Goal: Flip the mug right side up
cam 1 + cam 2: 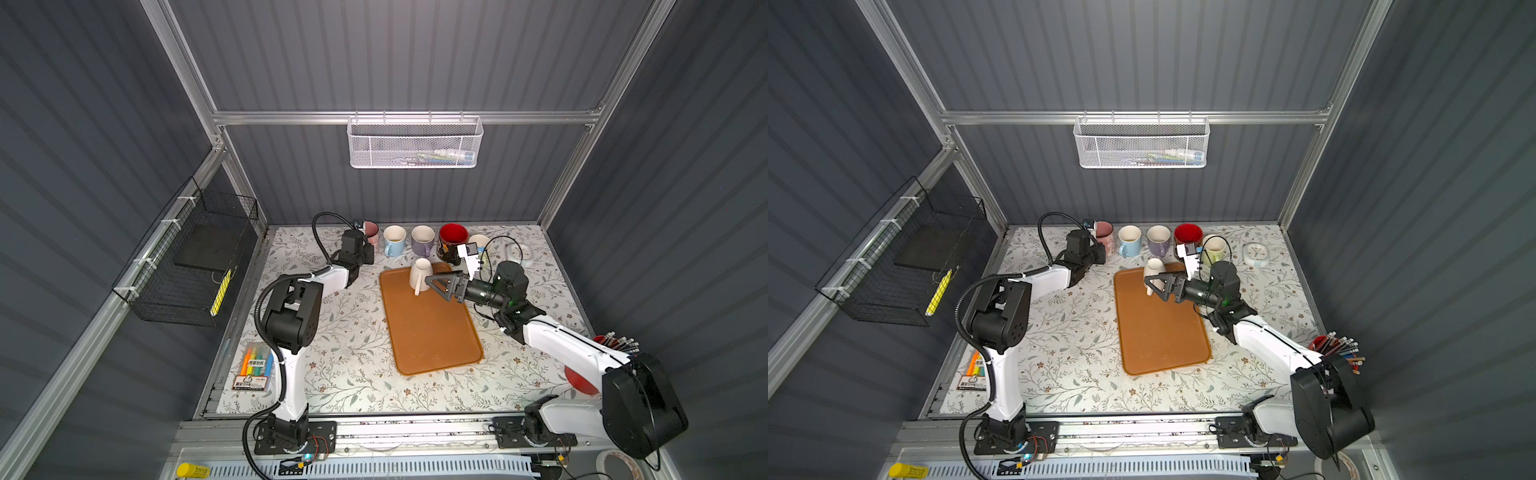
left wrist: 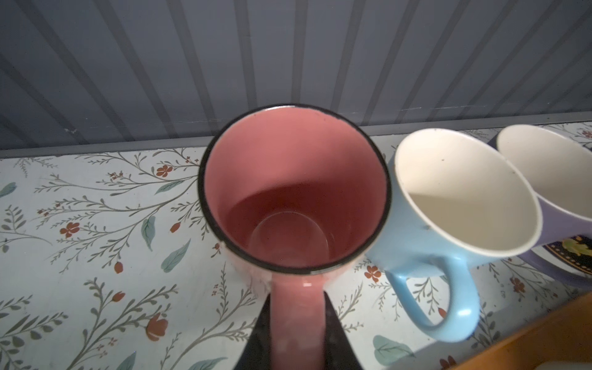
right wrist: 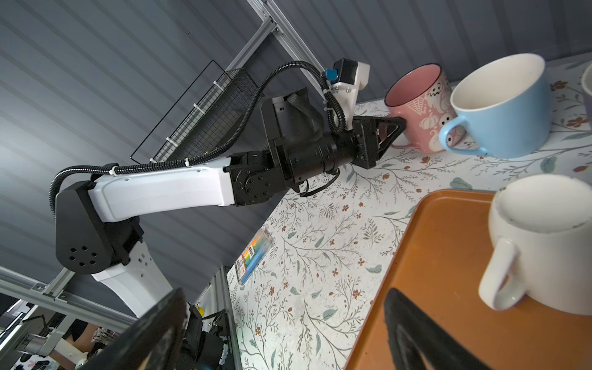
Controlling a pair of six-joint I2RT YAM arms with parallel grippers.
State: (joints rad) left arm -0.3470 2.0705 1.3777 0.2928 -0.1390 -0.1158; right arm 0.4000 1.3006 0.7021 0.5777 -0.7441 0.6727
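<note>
A white mug stands upside down at the far end of the orange tray, base up and handle toward the front. My right gripper hovers open right beside it. Nothing lies between its fingers, and the mug sits just outside one of them. My left gripper is shut on the handle of an upright pink mug at the left end of the back row.
Behind the tray stand a blue mug, a purple mug, a red mug and a pale mug. A white clock lies at back right, a highlighter pack at front left, a red pencil holder at right.
</note>
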